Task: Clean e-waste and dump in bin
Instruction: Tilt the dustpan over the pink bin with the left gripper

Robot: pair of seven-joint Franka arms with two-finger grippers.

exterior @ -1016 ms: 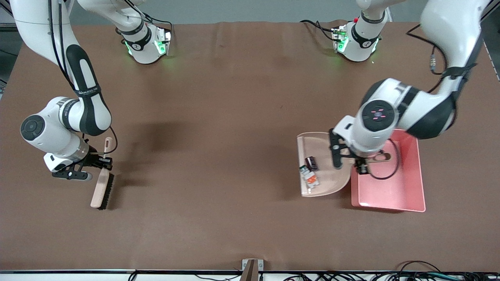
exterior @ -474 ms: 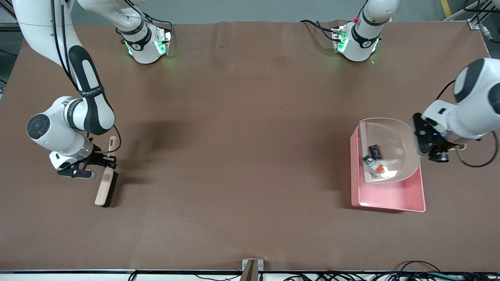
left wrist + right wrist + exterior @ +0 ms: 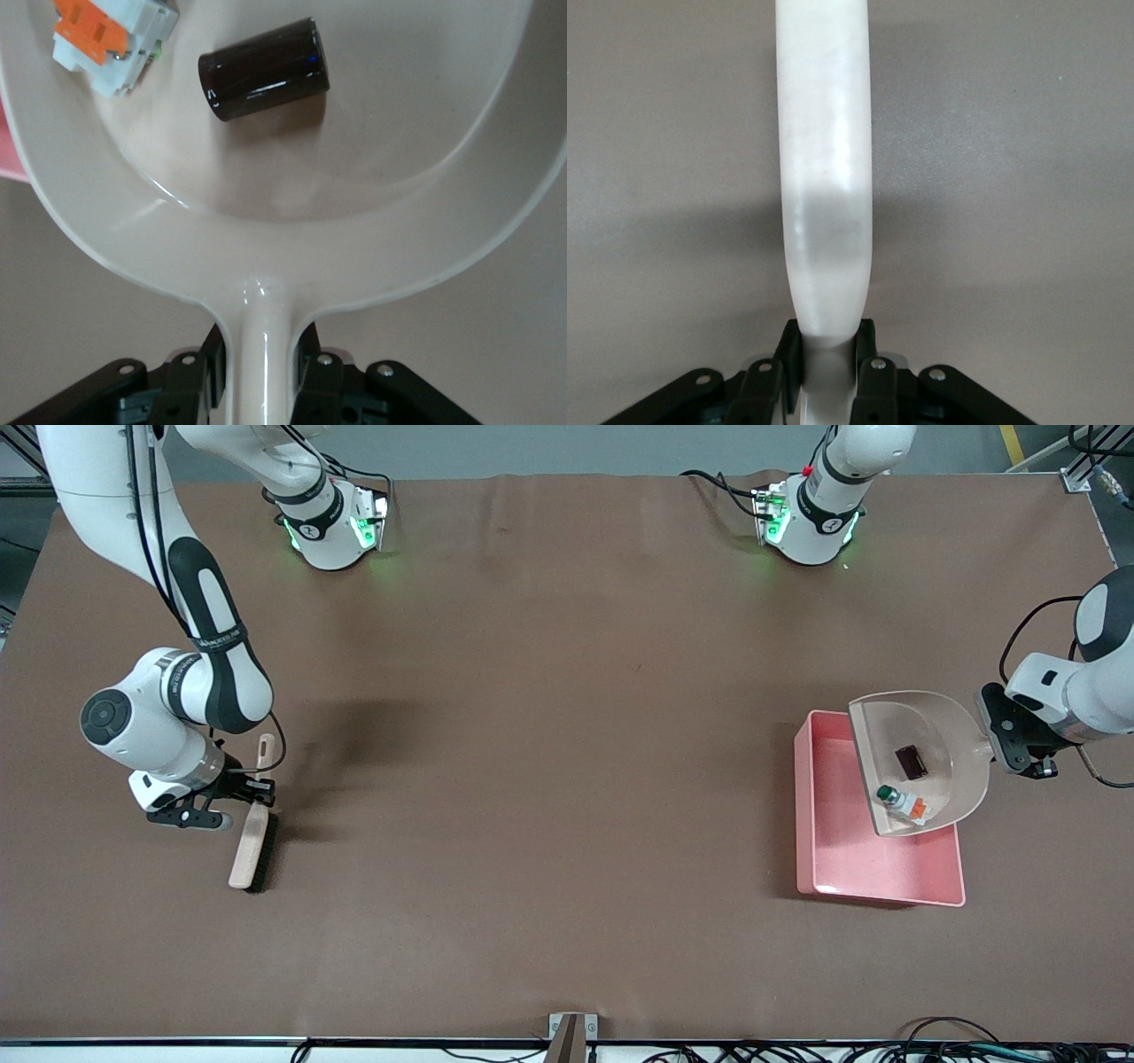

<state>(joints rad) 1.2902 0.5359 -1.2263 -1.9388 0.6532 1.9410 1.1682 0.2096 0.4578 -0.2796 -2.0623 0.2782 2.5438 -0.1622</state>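
While the left gripper [image 3: 999,749], fingers clamped on the dustpan [image 3: 939,731] handle, holds the e-waste [image 3: 904,802] over the bin [image 3: 873,868] at the frame's right, tipping should be slow; the right gripper [image 3: 250,790] grips the brush [image 3: 251,841].

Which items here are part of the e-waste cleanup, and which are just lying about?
In use: dustpan in left gripper, over pink bin; white-grey part and dark cylinder in it; brush in right gripper.
Lying about: nothing visible.
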